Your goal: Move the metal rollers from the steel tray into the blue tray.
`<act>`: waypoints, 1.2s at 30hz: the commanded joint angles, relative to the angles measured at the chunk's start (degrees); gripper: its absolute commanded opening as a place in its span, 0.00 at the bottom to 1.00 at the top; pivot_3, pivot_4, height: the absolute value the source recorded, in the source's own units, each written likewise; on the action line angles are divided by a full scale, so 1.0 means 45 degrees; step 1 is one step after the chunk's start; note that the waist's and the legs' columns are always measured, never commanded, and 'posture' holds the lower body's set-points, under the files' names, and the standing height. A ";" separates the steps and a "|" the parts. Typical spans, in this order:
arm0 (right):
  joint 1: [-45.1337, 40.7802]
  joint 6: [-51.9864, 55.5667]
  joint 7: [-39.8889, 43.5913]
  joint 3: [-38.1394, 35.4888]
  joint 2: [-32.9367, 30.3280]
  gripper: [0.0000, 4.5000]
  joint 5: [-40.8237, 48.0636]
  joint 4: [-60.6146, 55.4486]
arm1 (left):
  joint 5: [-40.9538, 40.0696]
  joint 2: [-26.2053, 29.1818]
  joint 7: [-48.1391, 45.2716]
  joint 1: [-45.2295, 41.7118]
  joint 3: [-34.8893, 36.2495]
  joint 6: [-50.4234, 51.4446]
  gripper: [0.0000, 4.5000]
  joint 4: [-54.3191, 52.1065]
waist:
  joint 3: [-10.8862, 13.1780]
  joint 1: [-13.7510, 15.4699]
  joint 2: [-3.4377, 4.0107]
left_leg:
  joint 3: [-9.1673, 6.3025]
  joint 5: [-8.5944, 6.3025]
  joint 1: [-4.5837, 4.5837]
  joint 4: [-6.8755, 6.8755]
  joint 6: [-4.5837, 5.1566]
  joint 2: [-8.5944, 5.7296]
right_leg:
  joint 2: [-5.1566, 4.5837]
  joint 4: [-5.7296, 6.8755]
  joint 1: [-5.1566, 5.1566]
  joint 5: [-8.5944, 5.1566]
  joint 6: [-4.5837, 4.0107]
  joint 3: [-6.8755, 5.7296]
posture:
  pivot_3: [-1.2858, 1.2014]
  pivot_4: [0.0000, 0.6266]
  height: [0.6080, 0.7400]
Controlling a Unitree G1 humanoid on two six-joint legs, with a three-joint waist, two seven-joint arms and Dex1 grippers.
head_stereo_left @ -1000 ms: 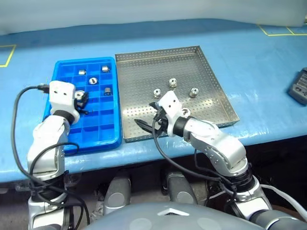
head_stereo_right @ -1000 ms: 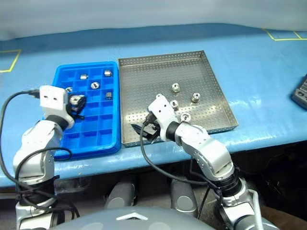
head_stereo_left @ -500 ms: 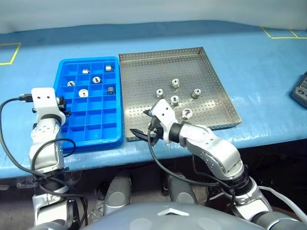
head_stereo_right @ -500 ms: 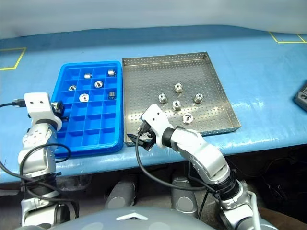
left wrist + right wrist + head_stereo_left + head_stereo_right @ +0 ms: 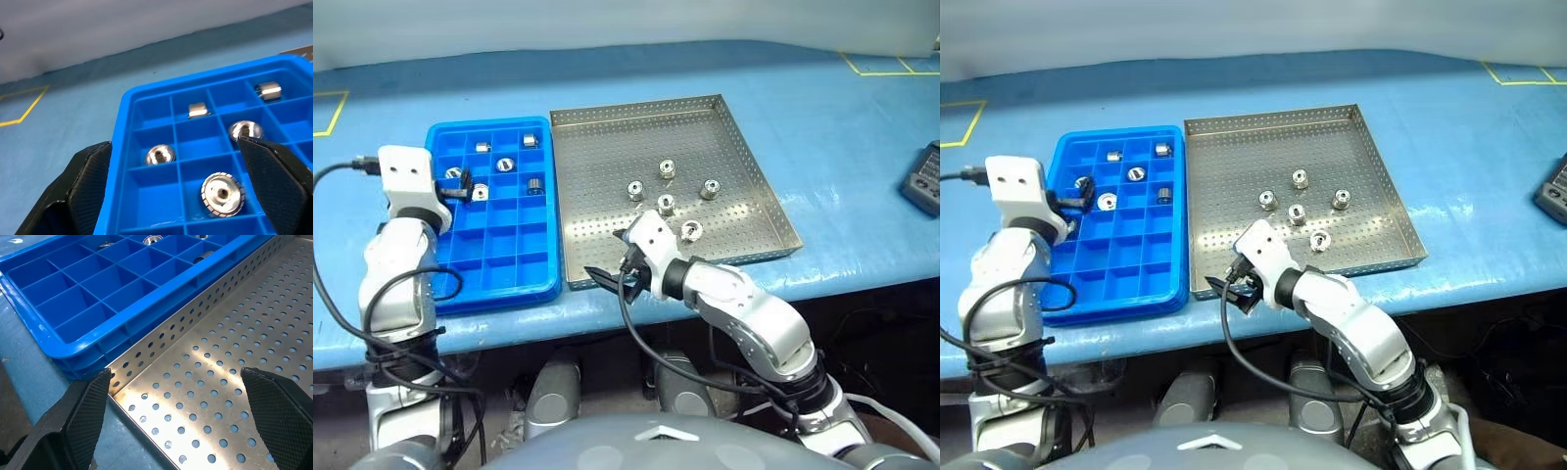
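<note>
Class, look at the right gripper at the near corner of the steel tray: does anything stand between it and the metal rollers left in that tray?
Nothing visible does. The right gripper is open over the steel tray, and only bare perforated floor lies between it and the five metal rollers.

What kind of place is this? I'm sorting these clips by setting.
Probably a workshop or lab bench set up for parts sorting: a blue-covered table with yellow tape marks holds a perforated steel tray of metal rollers beside a blue tray with compartments.
</note>
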 commanded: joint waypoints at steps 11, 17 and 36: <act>0.0906 -0.0075 -0.0758 -0.0575 -0.0107 1.00 -0.0476 -0.0927 | -0.0017 -0.2322 -0.2756 -0.4346 -0.5399 -0.1766 0.99 0.5223 | 0.0000 -0.0482 0.0000 | 0.0003 -0.0001 -0.0006 0.0007 0.0003 -0.0014 | -0.0005 -0.0019 0.0013 0.0019 0.0032 0.0007 | 0.47 0.24 1.00; 0.1455 0.0001 -0.1196 -0.0767 0.0040 1.00 -0.0615 -0.1330 | 0.0774 -0.3666 -0.1519 -0.5434 -0.5528 -0.3069 0.99 0.8479 | 0.0000 -0.0974 0.0000 | 0.0006 -0.0004 -0.0005 0.0006 0.0008 -0.0015 | -0.0005 -0.0021 0.0011 0.0039 0.0069 0.0014 | 0.45 0.24 1.00; 0.1352 -0.0026 -0.1188 -0.0654 0.0114 1.00 -0.0590 -0.1152 | 0.0328 -0.4491 -0.0909 -0.5205 -0.4251 -0.3373 0.43 0.9717 | 0.0000 -0.1308 0.0002 | 0.0013 -0.0005 -0.0005 0.0002 0.0011 -0.0019 | -0.0004 -0.0022 0.0005 0.0059 0.0105 0.0034 | 0.47 0.24 1.00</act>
